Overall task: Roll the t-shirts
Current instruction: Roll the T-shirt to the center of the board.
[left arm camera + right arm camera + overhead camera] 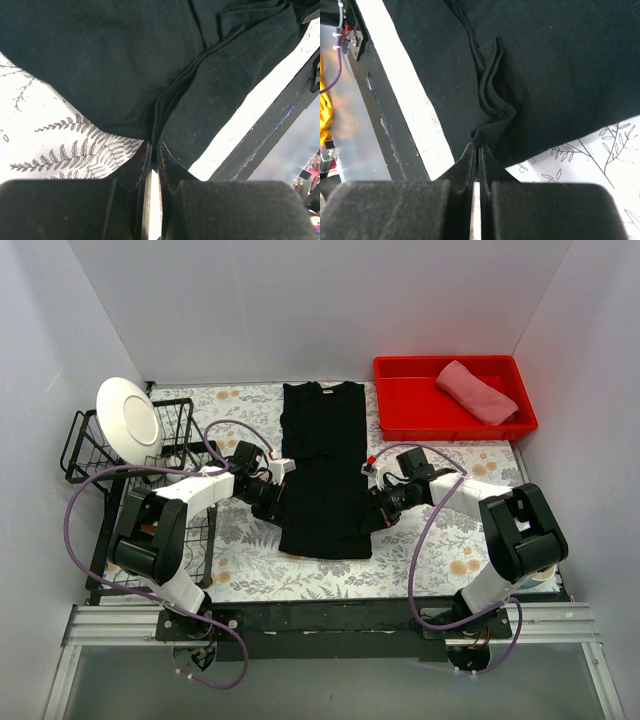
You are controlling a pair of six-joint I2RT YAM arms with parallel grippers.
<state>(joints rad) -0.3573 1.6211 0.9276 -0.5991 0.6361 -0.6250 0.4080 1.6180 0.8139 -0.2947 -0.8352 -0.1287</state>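
Observation:
The black t-shirt [322,465] lies folded into a long strip on the floral tablecloth [250,565], collar at the far end. My left gripper [272,498] is at its left edge, shut on a bunched fold of the black cloth [160,107]. My right gripper [376,508] is at its right edge, shut on a puckered fold of the same shirt [492,112]. Both grips sit near the shirt's lower half. The salmon-pink t-shirt [476,391] lies rolled in the red bin [400,405] at the back right.
A black wire rack [95,445] with a white plate [128,420] stands at the left. The table's black front rail [330,615] runs close below the shirt's hem. White walls close in on both sides.

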